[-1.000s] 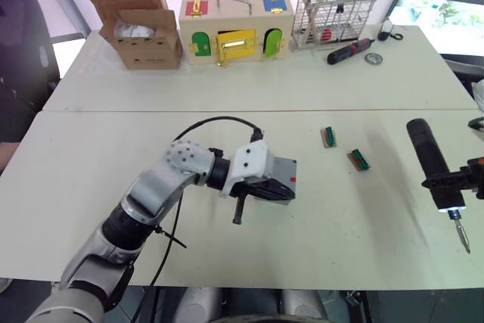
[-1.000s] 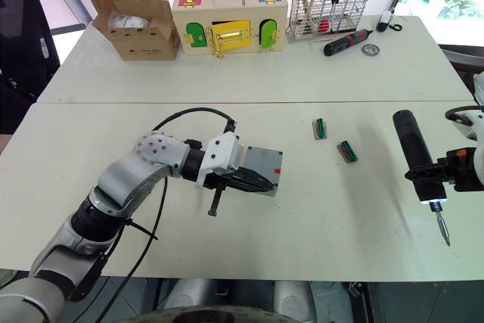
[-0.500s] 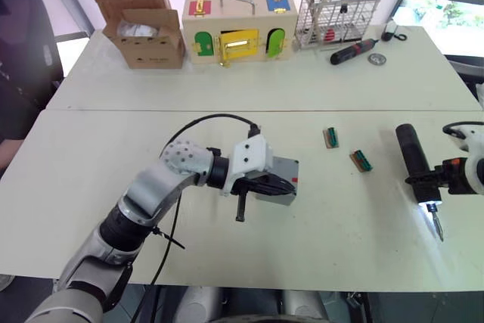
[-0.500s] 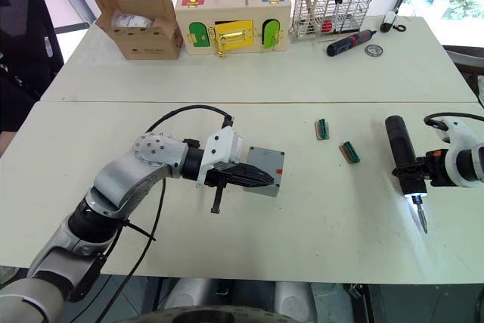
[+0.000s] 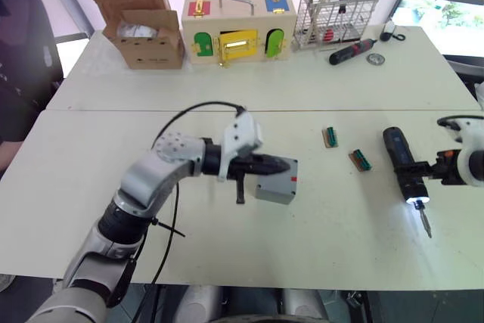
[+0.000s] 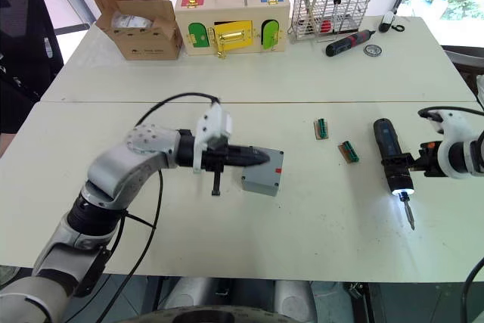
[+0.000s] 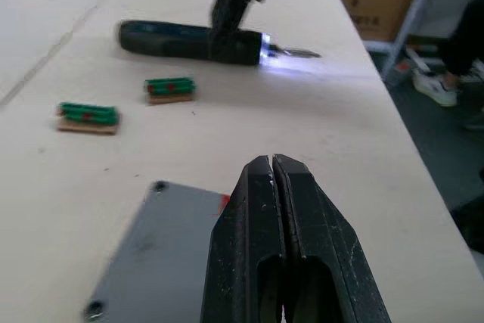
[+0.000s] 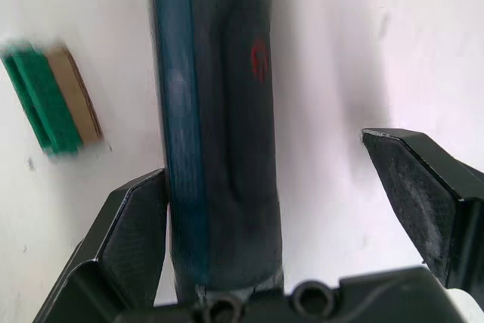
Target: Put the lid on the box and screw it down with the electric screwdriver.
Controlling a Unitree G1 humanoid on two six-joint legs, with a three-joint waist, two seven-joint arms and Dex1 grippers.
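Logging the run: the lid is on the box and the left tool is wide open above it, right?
Not quite. The left wrist view shows the left tool shut, fingers pressed together, above the lid on the box.

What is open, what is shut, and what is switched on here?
lid: sitting on the box.
box: covered by the lid.
electric screwdriver: tip light on.
left gripper: shut, empty, above the lid.
right gripper: open around the electric screwdriver.
cardboard box: flaps open.
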